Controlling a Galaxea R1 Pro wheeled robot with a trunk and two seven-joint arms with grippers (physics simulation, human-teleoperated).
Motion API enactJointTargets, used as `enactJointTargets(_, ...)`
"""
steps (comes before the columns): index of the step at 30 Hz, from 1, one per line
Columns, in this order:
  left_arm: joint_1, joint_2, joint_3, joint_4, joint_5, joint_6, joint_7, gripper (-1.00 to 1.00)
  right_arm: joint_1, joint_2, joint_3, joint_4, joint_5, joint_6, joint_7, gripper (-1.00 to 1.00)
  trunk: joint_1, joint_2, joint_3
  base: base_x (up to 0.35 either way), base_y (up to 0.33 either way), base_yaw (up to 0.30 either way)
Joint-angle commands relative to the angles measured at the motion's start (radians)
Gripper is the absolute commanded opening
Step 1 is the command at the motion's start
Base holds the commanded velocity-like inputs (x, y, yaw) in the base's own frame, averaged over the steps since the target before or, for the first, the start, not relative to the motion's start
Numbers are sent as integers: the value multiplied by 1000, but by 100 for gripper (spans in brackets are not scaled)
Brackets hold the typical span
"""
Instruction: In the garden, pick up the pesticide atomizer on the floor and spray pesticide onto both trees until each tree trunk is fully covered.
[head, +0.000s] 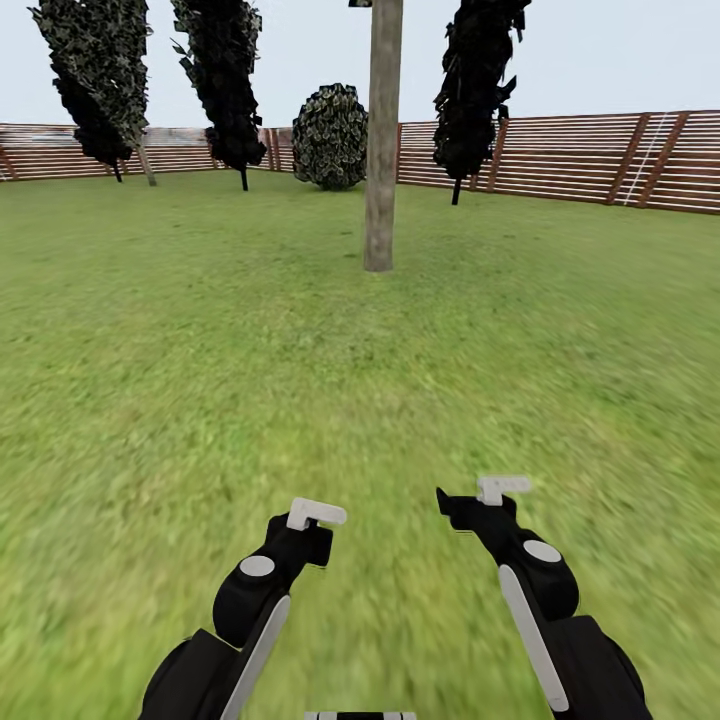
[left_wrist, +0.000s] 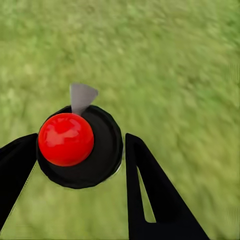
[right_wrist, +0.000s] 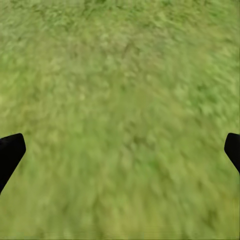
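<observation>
- Head view: the lawn (head: 180, 330) spreads out to a brown slatted fence (head: 600, 160) along the far edge
- One tree trunk (head: 381, 140), grey-brown and column-like, stands upright at about 12 o'clock from the robot, well apart from both arms; its crown is cut off by the frame
- Thin-trunked dark trees (head: 222, 75) stand near the fence at 11 and 1 o'clock, with a round bush (head: 330, 137) just left of the trunk line
- The left gripper (head: 316, 514) at 7 o'clock and the right gripper (head: 502, 487) at 5 o'clock are held low over the grass; whether their claws are spread or closed I cannot tell here
- Left wrist view: two black fingers (left_wrist: 150, 195) flank a round black item with a glossy red ball on it and a grey-white tip, apparently the pesticide atomizer (left_wrist: 80, 145); one finger touches it, the other stands just beside, so a firm pinch cannot be confirmed
- Right wrist view: the black fingertips (right_wrist: 9, 152) sit at opposite edges, spread wide over bare blurred grass
</observation>
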Motion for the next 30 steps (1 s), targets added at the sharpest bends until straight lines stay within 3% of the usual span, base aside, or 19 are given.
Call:
enactJointTargets(1, -1, 0, -1, -1, 8, 4, 8, -100, -1, 0, 1, -1, -11, 4, -10, 100, 0, 0, -1, 334, 0, 0)
enactJointTargets(7, -2, -9, -1, -1, 37, 29, 11, -100, 1, 0, 1, -1, -11, 4, -10, 100, 0, 0, -1, 334, 0, 0)
enactJointTargets(15, -3, -37, -1, -2, 73, 155, 18, -100, 0, 0, 1, -1, -11, 4, -10, 100, 0, 0, -1, 335, 0, 0)
enactJointTargets(30, -4, -42, 0, -3, 79, 165, 15, -100, 1, 0, 1, -1, -11, 4, -10, 100, 0, 0, -1, 335, 0, 0)
